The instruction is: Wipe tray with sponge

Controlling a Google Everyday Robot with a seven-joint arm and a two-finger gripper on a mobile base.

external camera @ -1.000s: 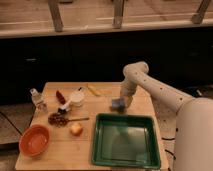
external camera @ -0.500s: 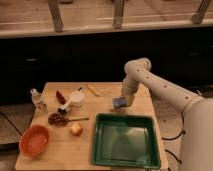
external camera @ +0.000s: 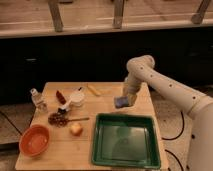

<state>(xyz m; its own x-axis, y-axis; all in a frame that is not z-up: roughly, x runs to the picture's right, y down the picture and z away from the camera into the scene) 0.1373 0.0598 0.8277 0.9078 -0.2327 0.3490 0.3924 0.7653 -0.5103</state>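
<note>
From the camera view I have the gripper [external camera: 126,99] up over the far right part of the wooden table [external camera: 60,159], at the end of the white arm [external camera: 165,89] that bends down from its elbow. The fingers are clamped on the sponge [external camera: 120,103], a small blue-grey block that hangs at the fingertips, clear of the tabletop as far as I can judge.

The tray [external camera: 100,146], dark green and glossy with a raised rim, lies just below the gripper on the near side. Its far rim sits close under the sponge, and I see a gap between the two, so the sponge is not touching it.

Left of the gripper, near it, a yellow oblong item [external camera: 94,90] lies on the table. Further left stands a white cup [external camera: 76,99], with a red item [external camera: 60,96] beside it and a small bottle [external camera: 36,98] beyond that, near the table's edge.

Below and left of the gripper are a dark heap [external camera: 57,119], a round pale fruit [external camera: 76,129] and, farthest away, an orange bowl [external camera: 35,141].
</note>
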